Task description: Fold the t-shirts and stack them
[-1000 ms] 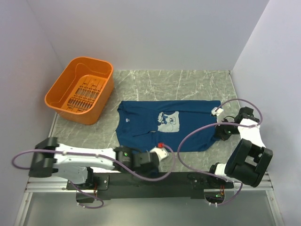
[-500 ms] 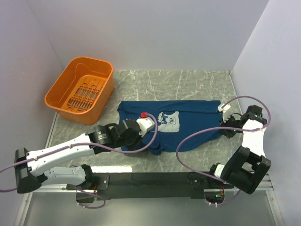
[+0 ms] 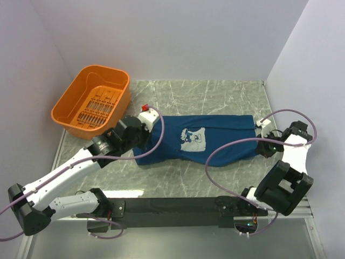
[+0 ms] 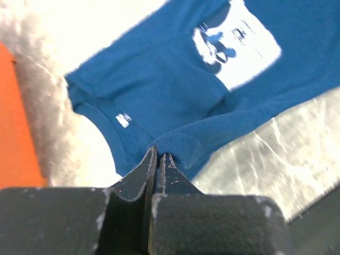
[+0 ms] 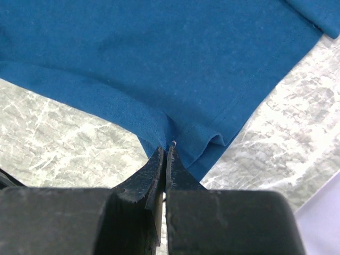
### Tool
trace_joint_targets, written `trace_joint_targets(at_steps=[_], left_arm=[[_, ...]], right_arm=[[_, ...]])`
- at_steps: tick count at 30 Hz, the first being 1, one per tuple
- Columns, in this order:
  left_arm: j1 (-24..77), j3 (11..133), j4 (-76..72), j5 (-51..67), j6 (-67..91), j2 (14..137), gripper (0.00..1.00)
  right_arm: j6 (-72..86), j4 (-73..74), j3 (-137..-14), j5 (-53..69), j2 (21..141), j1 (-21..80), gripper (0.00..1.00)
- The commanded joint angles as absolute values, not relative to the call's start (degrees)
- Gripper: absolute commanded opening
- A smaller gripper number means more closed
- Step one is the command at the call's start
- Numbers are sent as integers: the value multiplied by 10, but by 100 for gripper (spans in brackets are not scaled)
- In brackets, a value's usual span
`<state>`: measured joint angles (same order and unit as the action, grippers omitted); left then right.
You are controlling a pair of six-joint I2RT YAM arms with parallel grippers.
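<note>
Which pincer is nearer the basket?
Left. The left pincer grips the shirt near its collar, beside the basket; the right pincer grips the hem, far across the table.

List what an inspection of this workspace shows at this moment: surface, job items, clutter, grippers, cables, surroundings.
Surface: grey marbled table, no spills seen.
Job's things: one navy t-shirt lies stretched across the table, with the pale print facing up. No stack has been started.
Clutter: orange basket at the far left, empty, apart from the shirt.
Grippers: left gripper is shut on the shirt's edge near the collar. Right gripper is shut on the hem corner.
Cables: the right arm's purple cable loops over the shirt. The left arm's purple cable also crosses it.
Surroundings: plain pale walls; nothing else seen.
</note>
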<state>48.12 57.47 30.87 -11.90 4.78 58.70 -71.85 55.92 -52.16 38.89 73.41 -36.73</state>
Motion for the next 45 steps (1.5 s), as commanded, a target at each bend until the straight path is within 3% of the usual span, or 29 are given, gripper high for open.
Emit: trace_joint_targets(at_steps=[1, 18, 29, 32, 39, 45], left_arm=[[453, 620, 251, -114, 8, 615, 0], [389, 729, 252, -59, -92, 733, 0], [387, 705, 282, -48, -93, 686, 1], [387, 690, 314, -18, -82, 658, 1], [388, 617, 393, 192, -42, 580, 1], [397, 560, 420, 272, -12, 566, 1]], right_arm=[[-716, 568, -554, 414, 751, -370, 0], [-662, 533, -584, 415, 796, -365, 0], [-718, 587, -590, 418, 764, -367, 0], [-769, 627, -587, 397, 745, -369, 0], [-933, 714, -539, 288, 701, -370, 0], [-948, 711, -507, 253, 706, -368, 0]])
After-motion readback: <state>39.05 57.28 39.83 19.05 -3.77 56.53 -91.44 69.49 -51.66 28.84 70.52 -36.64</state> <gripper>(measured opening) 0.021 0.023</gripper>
